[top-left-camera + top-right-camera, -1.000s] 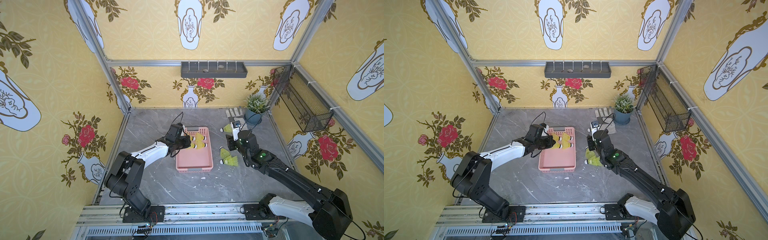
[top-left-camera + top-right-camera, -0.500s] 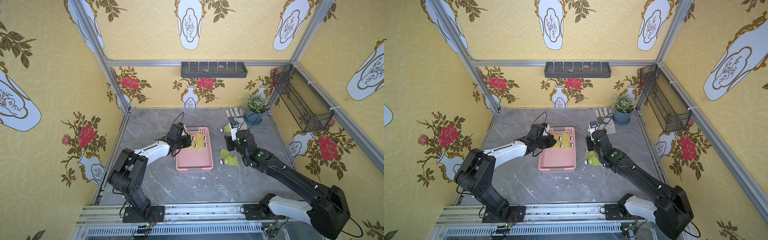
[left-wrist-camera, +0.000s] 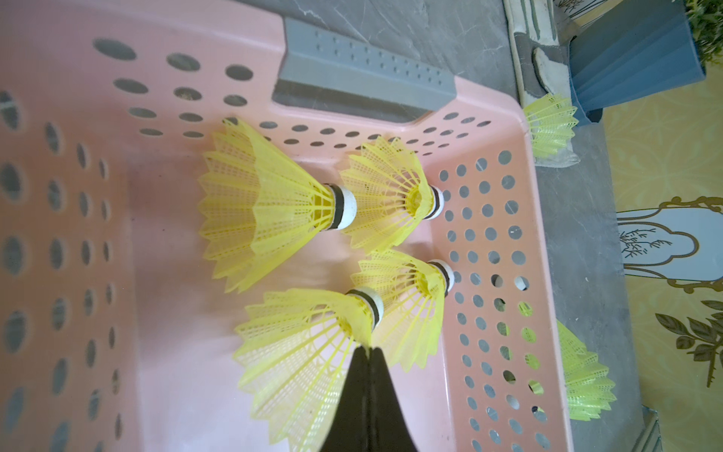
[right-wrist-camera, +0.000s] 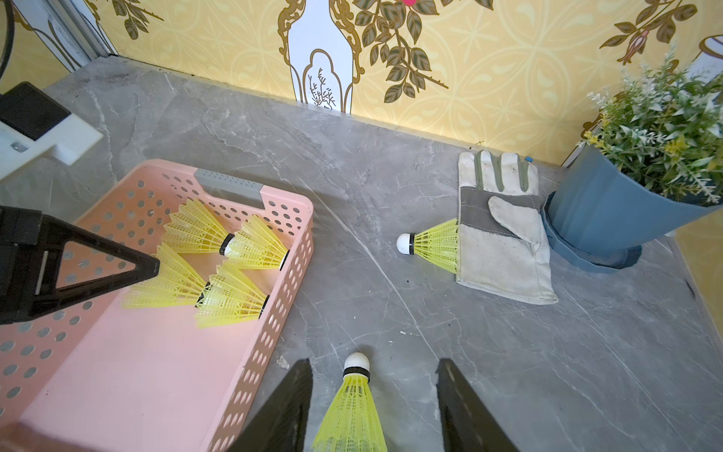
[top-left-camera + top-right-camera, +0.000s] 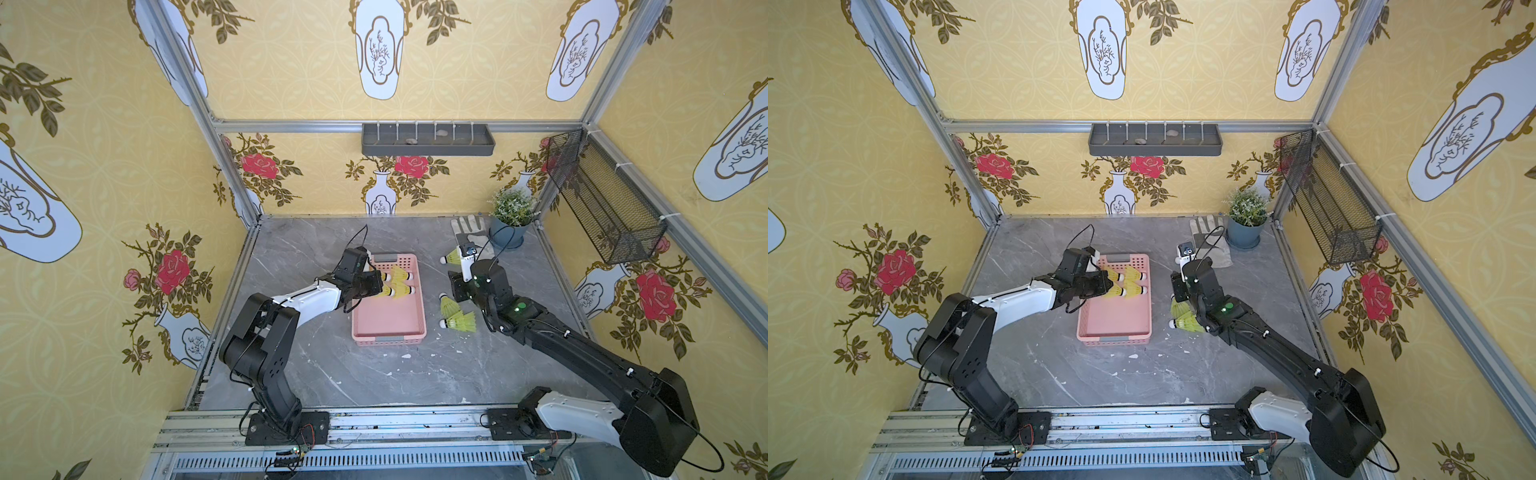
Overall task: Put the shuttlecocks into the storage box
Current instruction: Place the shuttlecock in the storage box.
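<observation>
Just left of centre in both top views, the left gripper (image 5: pixel 377 286) reaches over the left rim of the storage box (image 5: pixel 386 322). Its jaws are pressed together. The left wrist view shows a thin sliver of yellow skirt caught between the fingertips (image 3: pixel 381 375), so they pinch the skirt wall of the held shuttlecock (image 3: pixel 305 352) close behind its black band. The white tip of that one sits against the skirt of a neighbour. Whether it rests on the box floor I cannot tell. Three more shuttlecocks (image 3: pixel 270 203) lie around it, and all four are gathered in the upper half of the box as the top views frame it, tips pointing toward its right wall.

Right of the box, the right gripper (image 4: pixel 373 364) hangs low over the grey surface (image 5: pixel 374 374) with its jaws wide apart. One jaw stands on each side of a loose shuttlecock (image 4: pixel 352 403) lying with its tip away from the wrist, and neither jaw touches it. In a top view another shuttlecock (image 5: pixel 459 322) lies just below it, near the box's lower right corner. Further up the frame a third shuttlecock (image 5: pixel 451 258) rests with its skirt against the side of a white work glove (image 5: pixel 469 232). A potted plant (image 5: pixel 509 220) stands just beside the glove, in the upper right corner of the surface.
</observation>
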`<state>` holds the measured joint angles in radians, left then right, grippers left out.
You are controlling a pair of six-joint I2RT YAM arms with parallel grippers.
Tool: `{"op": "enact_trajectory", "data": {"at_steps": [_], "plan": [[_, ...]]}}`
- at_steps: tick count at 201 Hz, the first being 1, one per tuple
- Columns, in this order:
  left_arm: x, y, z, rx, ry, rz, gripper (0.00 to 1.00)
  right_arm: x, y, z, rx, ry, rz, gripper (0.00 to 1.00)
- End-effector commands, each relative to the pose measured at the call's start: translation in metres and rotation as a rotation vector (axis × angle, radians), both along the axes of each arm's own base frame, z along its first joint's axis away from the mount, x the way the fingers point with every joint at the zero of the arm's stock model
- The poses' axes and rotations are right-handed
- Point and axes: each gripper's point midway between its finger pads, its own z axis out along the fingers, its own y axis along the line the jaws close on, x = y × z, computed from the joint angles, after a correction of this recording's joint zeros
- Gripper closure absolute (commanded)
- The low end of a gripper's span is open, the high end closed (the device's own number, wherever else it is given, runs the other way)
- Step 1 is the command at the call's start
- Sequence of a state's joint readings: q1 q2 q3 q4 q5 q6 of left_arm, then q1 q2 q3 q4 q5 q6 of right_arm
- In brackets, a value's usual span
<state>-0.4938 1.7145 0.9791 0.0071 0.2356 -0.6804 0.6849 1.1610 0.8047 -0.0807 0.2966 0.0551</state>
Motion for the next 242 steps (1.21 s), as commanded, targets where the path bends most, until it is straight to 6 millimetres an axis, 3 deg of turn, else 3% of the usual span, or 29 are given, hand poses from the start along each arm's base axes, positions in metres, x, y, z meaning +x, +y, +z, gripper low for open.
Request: {"op": "enact_trajectory", "data": {"at_steps": [1, 28, 77, 165, 207, 242], "plan": [[0.004, 0.000, -0.001, 0.003, -0.016, 0.004, 1.00, 0.001, -0.002, 0.000, 0.000, 0.003, -0.013, 0.47], [0.004, 0.003, -0.003, 0.019, -0.012, 0.016, 1.00, 0.001, -0.002, 0.001, -0.002, 0.002, -0.017, 0.47], [0.004, 0.006, -0.007, 0.040, -0.005, 0.022, 0.77, 0.001, -0.003, 0.001, -0.006, 0.001, -0.018, 0.47], [0.007, 0.010, 0.001, 0.069, -0.019, 0.029, 0.55, 0.004, -0.009, -0.001, -0.007, 0.007, -0.060, 0.44], [0.004, 0.015, 0.018, 0.073, -0.054, 0.034, 0.43, 0.012, -0.019, -0.008, 0.059, 0.057, -0.124, 0.42], [-0.002, 0.022, 0.049, 0.087, -0.110, 0.026, 0.39, 0.020, -0.023, -0.018, 0.120, 0.112, -0.163, 0.43]]}}
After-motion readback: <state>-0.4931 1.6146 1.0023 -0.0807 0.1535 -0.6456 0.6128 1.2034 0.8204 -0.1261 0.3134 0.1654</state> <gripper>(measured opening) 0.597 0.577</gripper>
